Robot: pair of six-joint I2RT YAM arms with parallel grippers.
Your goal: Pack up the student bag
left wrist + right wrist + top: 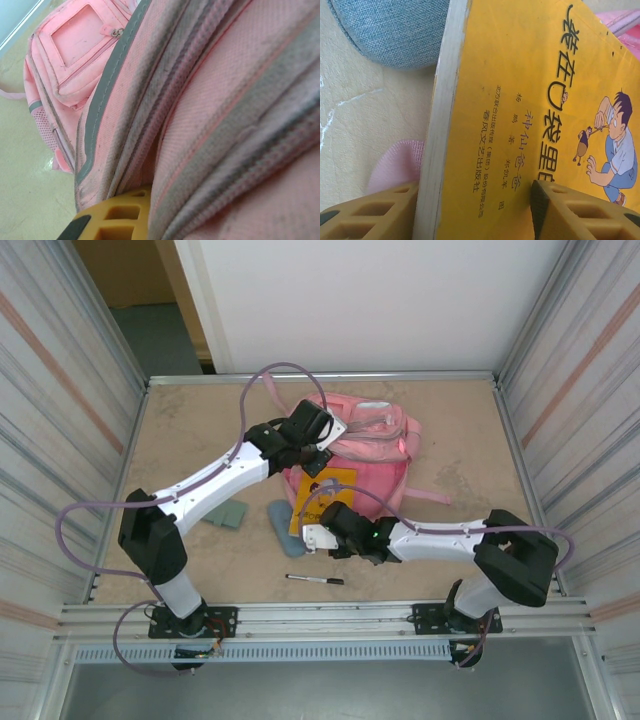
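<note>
Beige tabletop (470,440) carries the large soft pink fabric student bag (375,445) at its far middle, and nothing looks packed yet. Left gripper (318,462) is pressed together, pinching the bag's zip edge. Right gripper (475,212) straddles a yellow paperback book (520,100); whether it presses, I cannot tell. Its cover reads "神仙爸爸" and "春风文艺出版社". Grey-blue cloth pouch (283,515) and black pen (315,580) lie outside.

left claw (313,458) tips hidden in student bag (372,440), yellow book (520,100) cropped by frame
</note>
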